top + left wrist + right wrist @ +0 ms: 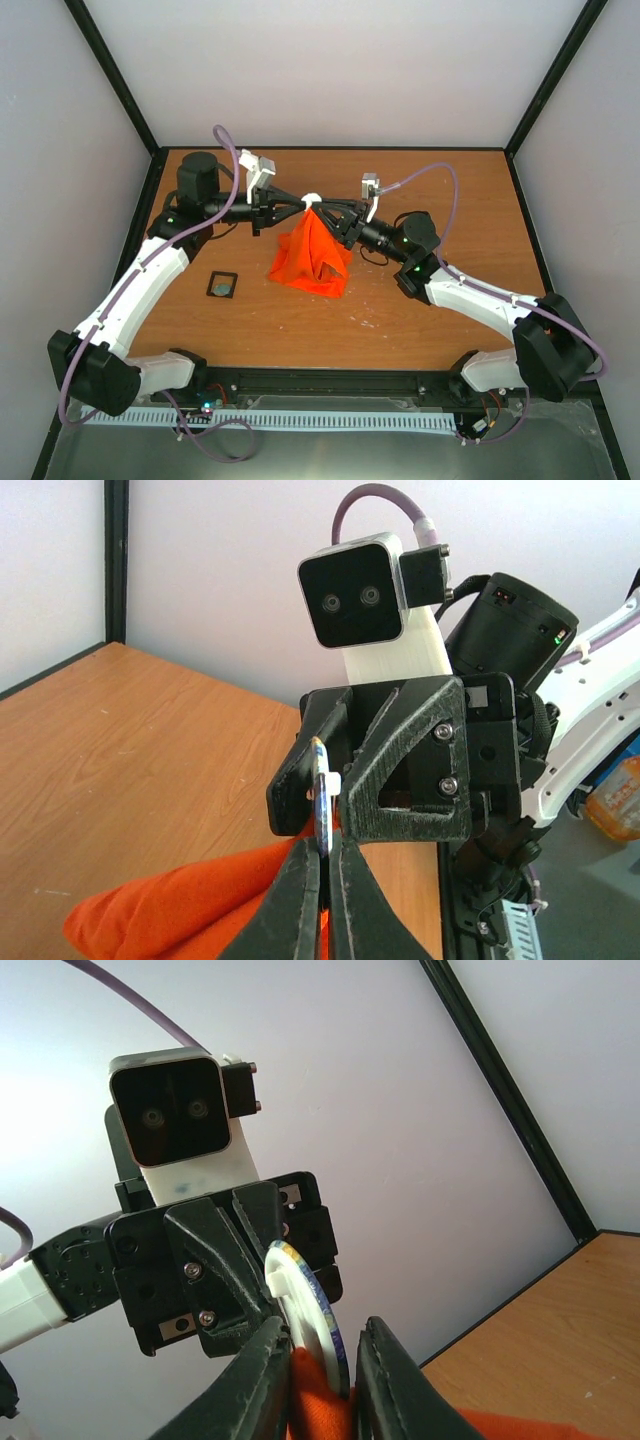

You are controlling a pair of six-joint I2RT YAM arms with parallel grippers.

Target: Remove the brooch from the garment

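Brooch [305,1305], a flat white disc with a shimmering rim, is sitting at the peak of the garment [312,258], lifted well above the middle of the surface [450,200], while the orange cloth is hanging from it like a tent with its hem resting on the wood. The left gripper [322,855] is reaching in from the left and clenching on the disc's thin edge. The right gripper [325,1345] is coming in from the right and appears to be grasping the bunched cloth just under the disc, with the disc's lower rim lying between its fingers. The two are meeting nearly nose to nose, so the brooch is lying right at both sets of fingertips. Judging from this, the main risk is that the arms pull apart while the fastening is holding, which could tear the cloth or snap the disc out of the narrow edge grip. A slip could also drop the brooch into the folds. A small black square frame [222,285] is lying to the near left, well apart.
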